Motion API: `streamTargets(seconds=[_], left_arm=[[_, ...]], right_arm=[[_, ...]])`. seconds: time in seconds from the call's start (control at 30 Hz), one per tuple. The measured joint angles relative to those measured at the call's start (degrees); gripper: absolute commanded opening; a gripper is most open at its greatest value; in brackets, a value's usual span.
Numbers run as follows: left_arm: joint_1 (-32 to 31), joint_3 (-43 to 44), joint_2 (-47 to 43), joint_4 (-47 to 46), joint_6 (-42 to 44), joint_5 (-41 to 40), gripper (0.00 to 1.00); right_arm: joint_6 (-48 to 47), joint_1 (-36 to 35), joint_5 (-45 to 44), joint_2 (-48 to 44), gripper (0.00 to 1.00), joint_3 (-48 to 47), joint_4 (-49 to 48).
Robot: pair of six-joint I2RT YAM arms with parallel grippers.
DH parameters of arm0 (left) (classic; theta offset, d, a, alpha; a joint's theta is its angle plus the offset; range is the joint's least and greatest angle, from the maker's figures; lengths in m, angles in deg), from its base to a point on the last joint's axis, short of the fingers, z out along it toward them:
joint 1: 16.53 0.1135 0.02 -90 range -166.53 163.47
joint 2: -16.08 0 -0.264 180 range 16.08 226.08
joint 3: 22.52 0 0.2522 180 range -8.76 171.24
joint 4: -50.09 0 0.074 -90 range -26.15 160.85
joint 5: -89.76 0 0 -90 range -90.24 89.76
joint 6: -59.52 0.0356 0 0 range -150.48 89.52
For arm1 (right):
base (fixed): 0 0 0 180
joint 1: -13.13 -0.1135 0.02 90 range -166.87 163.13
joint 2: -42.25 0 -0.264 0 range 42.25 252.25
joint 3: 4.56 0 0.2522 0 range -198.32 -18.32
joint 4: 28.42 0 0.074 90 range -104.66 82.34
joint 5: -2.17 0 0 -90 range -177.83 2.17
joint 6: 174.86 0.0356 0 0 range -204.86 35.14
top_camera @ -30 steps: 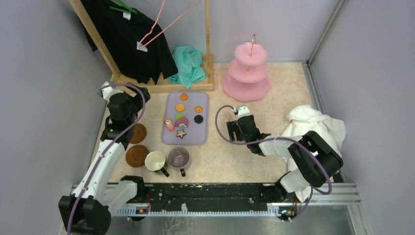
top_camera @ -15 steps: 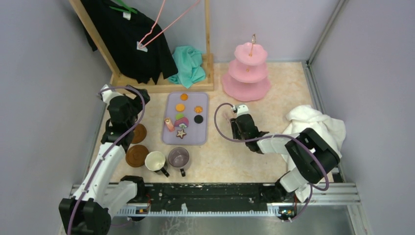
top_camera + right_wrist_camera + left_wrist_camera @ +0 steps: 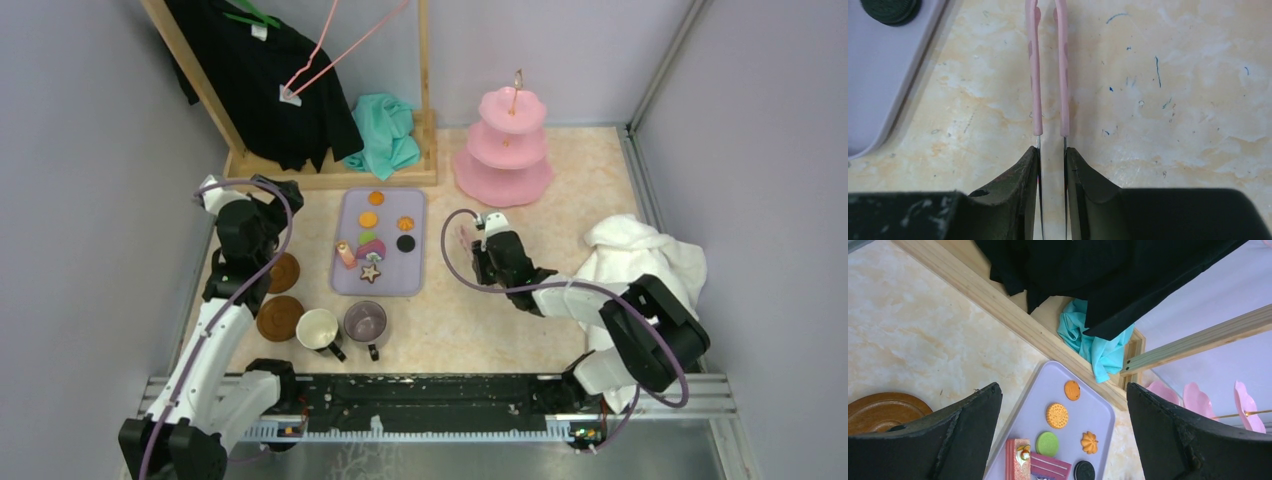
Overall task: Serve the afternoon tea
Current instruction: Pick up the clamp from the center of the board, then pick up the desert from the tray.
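Having squeezed right gripper (image 3: 1052,152) from wide open onto pink tongs (image 3: 1034,75), centre of top view, readied for sweets (image 3: 1057,415); left gripper (image 3: 1063,390) wide open, empty.

Looking down between black jaws spread wide at the bottom corners. Centred low: a lilac tray (image 3: 1100,412) on the pale marbled tabletop (image 3: 913,340), carrying a small orange round (image 3: 1072,390), a bigger orange biscuit (image 3: 1057,415), a green round (image 3: 1047,443), an orange swirl (image 3: 1089,442), a black round (image 3: 1084,470) cut by the lower edge, and a pink cake slice (image 3: 1018,460) touching a pink wafer (image 3: 1050,466). Off to the left, partly behind one jaw: a brown coaster (image 3: 883,410). Beyond the tray: a wooden rack base (image 3: 1013,315), a black garment (image 3: 1108,275) hanging over it, a teal cloth (image 3: 1095,347) bunched beneath. At far right: pink stand (image 3: 1198,399) tiers seen edge-on.
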Motion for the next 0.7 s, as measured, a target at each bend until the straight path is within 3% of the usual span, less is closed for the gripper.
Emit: streamTargets(seconds=[0.3,0.7], left_arm=[[0.0,0.0,-1.1,1.0,-1.1,2.4,0.99],[0.0,0.1,0.1,1.4,-1.6,4.7,0.99]], right_arm=[[-1.4,-0.3,5.3,-5.7,0.2,0.0,1.5],[-3.7,-4.6,13.8,-4.4,0.22,-2.6,4.1]])
